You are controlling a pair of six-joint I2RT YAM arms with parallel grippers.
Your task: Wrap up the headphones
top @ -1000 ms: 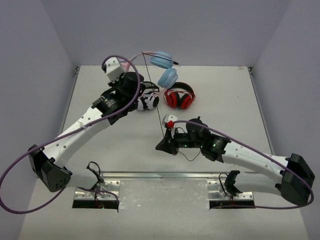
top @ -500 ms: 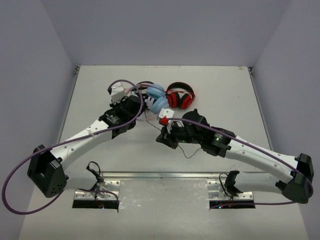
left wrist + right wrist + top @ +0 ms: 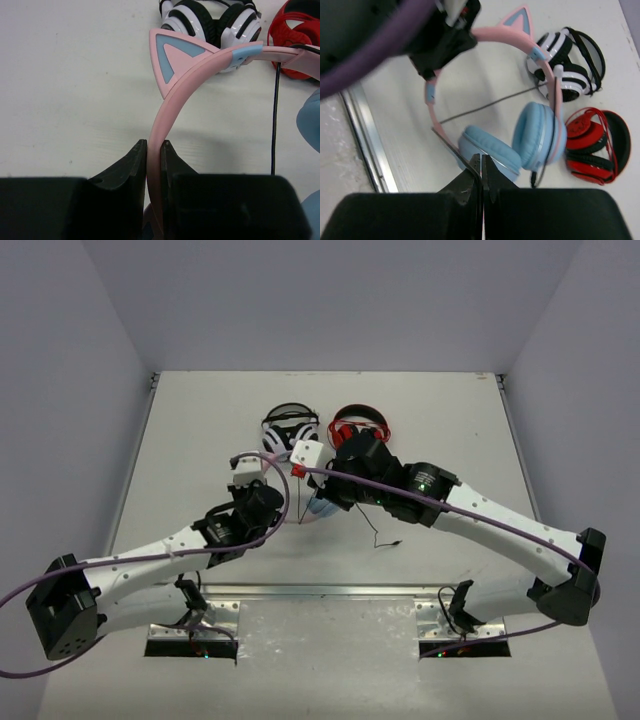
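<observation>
The headphones have a pink headband (image 3: pixel 170 100) with a cat ear (image 3: pixel 172 55) and light blue earcups (image 3: pixel 540 135). My left gripper (image 3: pixel 155 145) is shut on the headband and holds the set near the table's middle, where an earcup (image 3: pixel 322 508) shows under the right arm. My right gripper (image 3: pixel 482 157) is shut on the thin black cable (image 3: pixel 455 145), just in front of the lower earcup (image 3: pixel 487 150). The cable also runs down beside the headband (image 3: pixel 274 115), and its loose end trails on the table (image 3: pixel 385 540).
White-and-black headphones (image 3: pixel 290 430) and red-and-black headphones (image 3: pixel 352 425) lie just beyond the held set, also seen in the right wrist view (image 3: pixel 572 65) (image 3: pixel 595 145). A metal rail (image 3: pixel 330 590) runs along the near edge. Grey walls enclose three sides.
The left arm has carried the headphones from the far side, held high, back to the table's middle. The right gripper has moved higher and farther away along the cable, up close to the earcups.
</observation>
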